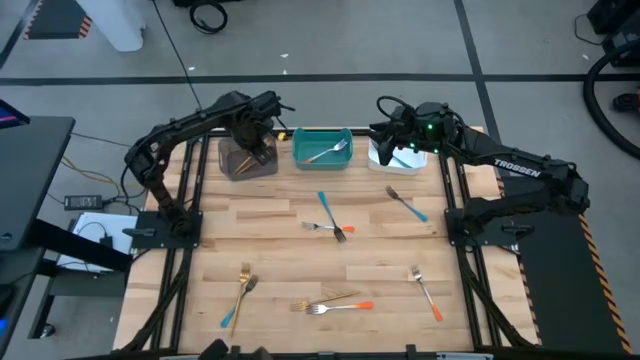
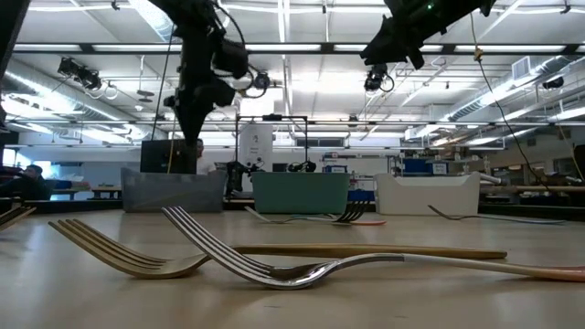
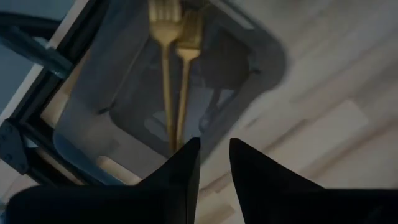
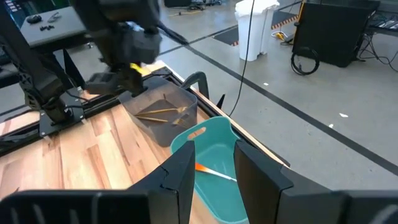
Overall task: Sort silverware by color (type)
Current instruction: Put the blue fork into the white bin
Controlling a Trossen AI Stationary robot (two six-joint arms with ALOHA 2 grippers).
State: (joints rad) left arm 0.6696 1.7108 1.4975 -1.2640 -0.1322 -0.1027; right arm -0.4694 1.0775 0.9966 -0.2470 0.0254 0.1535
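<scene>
1. Left hand (image 1: 252, 145) hangs over the brown rectangular bin (image 1: 236, 168), fingers parted and empty; two slim gold forks (image 3: 174, 68) lie inside, sorted by colour.
2. Right hand (image 1: 392, 140), partly open and empty, waits above the white bin (image 1: 410, 166); other utensils lie scattered on the wooden bench (image 1: 270, 225).

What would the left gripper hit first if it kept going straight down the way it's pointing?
Probably the two gold forks lying in the brown bin; the open left gripper hangs right over them.

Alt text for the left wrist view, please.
Two gold forks lie side by side in a brown bin, seen from above past the left pincer, whose fingers stand apart. Wooden table lies beside the bin.
</scene>
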